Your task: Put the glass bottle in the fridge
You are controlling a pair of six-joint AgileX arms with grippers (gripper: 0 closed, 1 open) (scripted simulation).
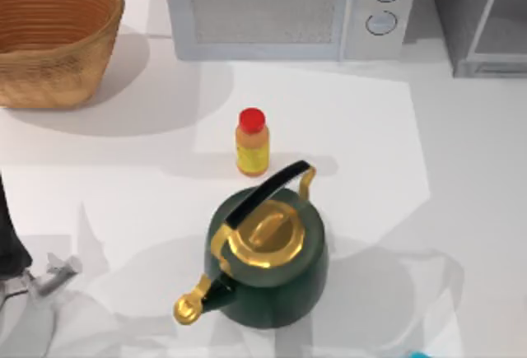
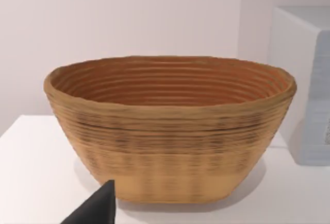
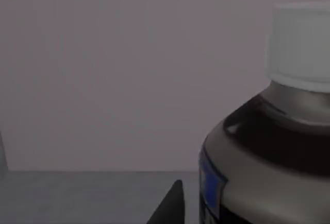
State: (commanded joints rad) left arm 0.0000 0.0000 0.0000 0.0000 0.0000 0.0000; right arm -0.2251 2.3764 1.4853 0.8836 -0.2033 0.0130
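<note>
Fingertip [image 3: 172,203] of the right gripper, dark and pointed, shows in the right wrist view just beside the glass bottle [image 3: 268,147], whose white cap and brown shoulder with a blue-marked label stand close to the camera against a dim grey wall and floor; whether this gripper's fingers pinch the bottle or stand apart I cannot tell. The left arm sits parked at the table's left edge, its gripper [image 1: 45,280] low near the corner; its state I cannot tell either. One dark fingertip [image 2: 95,208] in the left wrist view points toward the woven basket [image 2: 170,131]. On the white table [image 1: 461,210] a green kettle [image 1: 268,259] with gold trim stands near the middle, the orange-yellow bottle [image 1: 252,144] just behind it. The microwave [image 1: 288,8] lines the back, the fridge [image 1: 486,16] to its right.
</note>
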